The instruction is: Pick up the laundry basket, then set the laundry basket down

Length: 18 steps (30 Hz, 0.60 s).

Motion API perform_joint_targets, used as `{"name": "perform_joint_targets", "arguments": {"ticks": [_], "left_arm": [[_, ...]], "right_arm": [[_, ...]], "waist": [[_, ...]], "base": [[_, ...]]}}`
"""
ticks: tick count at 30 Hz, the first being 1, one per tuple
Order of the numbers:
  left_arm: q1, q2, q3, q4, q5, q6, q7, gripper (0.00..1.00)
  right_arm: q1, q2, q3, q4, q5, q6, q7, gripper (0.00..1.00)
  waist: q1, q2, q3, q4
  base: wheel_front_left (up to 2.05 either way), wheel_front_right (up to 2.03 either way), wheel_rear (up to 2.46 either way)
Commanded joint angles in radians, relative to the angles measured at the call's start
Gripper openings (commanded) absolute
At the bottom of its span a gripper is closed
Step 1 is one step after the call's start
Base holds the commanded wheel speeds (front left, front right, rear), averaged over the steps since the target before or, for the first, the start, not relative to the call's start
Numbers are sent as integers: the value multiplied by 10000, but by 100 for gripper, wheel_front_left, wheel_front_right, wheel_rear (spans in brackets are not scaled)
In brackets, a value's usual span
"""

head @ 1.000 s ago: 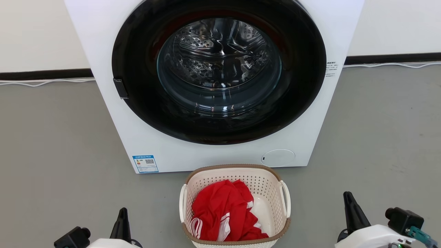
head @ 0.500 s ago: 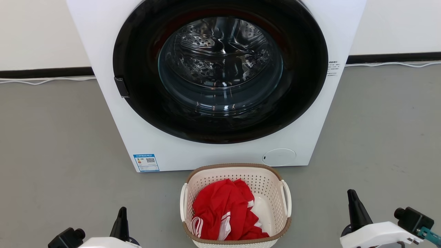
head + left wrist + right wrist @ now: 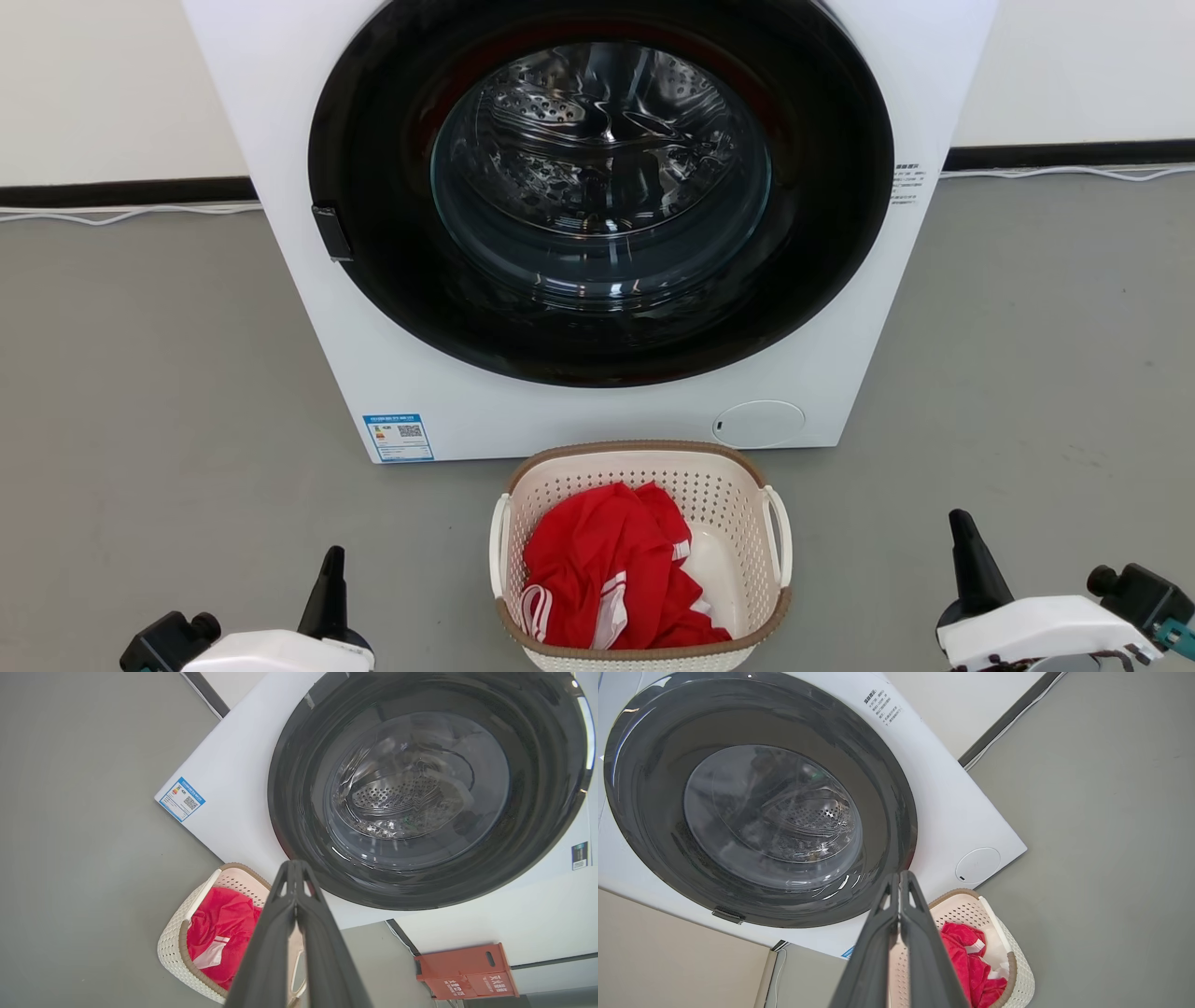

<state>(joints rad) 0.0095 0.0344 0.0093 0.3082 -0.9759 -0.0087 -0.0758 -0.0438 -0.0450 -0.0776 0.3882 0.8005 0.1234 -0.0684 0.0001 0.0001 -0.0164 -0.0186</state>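
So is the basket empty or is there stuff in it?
Not empty. A crumpled red garment with white stripes lies inside the laundry basket, covering most of its bottom.

A bare test room staged as a laundry corner: white front-loading washing machine (image 3: 597, 233) on grey floor (image 3: 149, 392), plain wall (image 3: 112, 84), loose cable (image 3: 187, 210) along the black baseboard (image 3: 121, 193).

Grey floor (image 3: 140, 373), smooth and evenly lit. Pale wall (image 3: 112, 84) behind, with a black baseboard (image 3: 121, 198) along its foot and a white cable (image 3: 112, 217) on the floor just beside it. White washing machine (image 3: 392, 373) stands before the wall; it has a round dark glass door (image 3: 373, 140) and a blue label (image 3: 399, 437) low on its front. Red box (image 3: 467, 973) sits at the wall's foot.
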Motion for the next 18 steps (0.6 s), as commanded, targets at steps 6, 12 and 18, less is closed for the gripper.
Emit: {"name": "perform_joint_targets", "arguments": {"ticks": [6, 12, 18], "left_arm": [[-613, 104, 294, -348, -818, -195, 232, 0], [-673, 110, 374, -378, -1405, -304, 409, 0], [-733, 116, 454, -407, -1989, -413, 585, 0]], "right_arm": [[-449, -45, 22, -462, 1017, 42, 233, 0], [-469, -46, -18, -565, 1770, 45, 401, 0], [-489, -47, -59, -668, 2520, 49, 569, 0]], "waist": [[-1, -1, 21, 20], [-1, -1, 39, 38], [-1, -1, 58, 55]], "base": [[0, 0, 0], [0, 0, 0], [0, 0, 0]]}}
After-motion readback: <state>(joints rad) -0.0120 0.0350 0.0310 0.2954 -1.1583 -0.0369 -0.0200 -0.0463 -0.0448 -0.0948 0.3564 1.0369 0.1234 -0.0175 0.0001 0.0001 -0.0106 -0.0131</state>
